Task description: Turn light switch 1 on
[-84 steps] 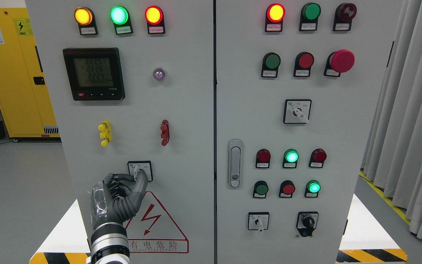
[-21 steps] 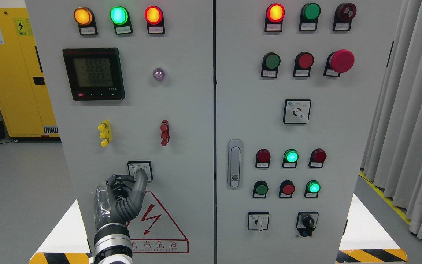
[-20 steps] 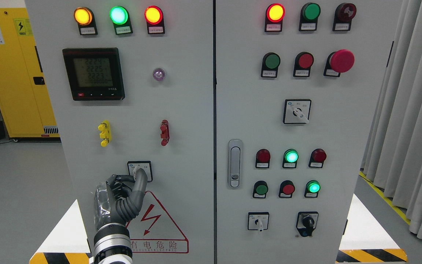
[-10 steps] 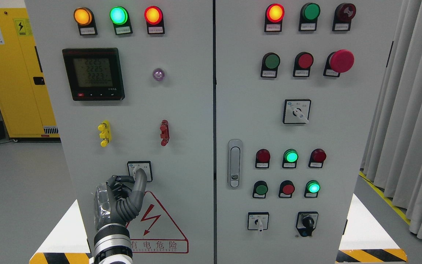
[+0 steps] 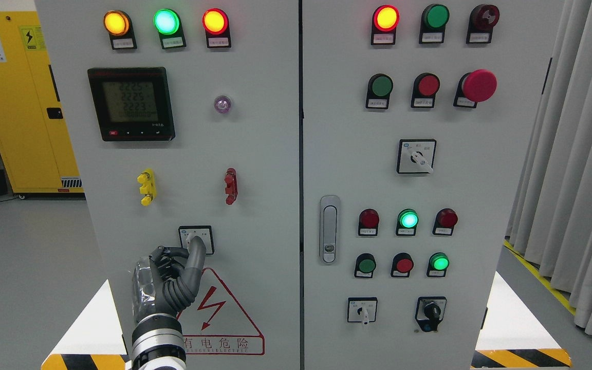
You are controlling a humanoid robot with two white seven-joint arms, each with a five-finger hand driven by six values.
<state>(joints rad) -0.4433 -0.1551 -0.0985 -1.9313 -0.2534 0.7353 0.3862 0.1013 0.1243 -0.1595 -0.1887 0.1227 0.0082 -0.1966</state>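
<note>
A small square rotary switch (image 5: 197, 234) with a white knob sits low on the left door of the grey control cabinet (image 5: 255, 154). My left hand (image 5: 191, 248) rises from the bottom edge and reaches it. Its thumb and index finger are pinched around the knob, which they largely hide. The other fingers (image 5: 165, 270) are curled below. The right arm does not show.
A red warning triangle (image 5: 219, 313) is right under the hand. A latch handle (image 5: 330, 228) is on the right door, with lamps, push buttons and three more rotary switches (image 5: 362, 310). A yellow cabinet (image 5: 18, 103) stands at the left, curtains (image 5: 573, 154) at the right.
The left hand stays pinched on the knob. Over the last seconds the thumb has tipped slightly to the left and the wrist has shifted a little right. The lamps look unchanged.
</note>
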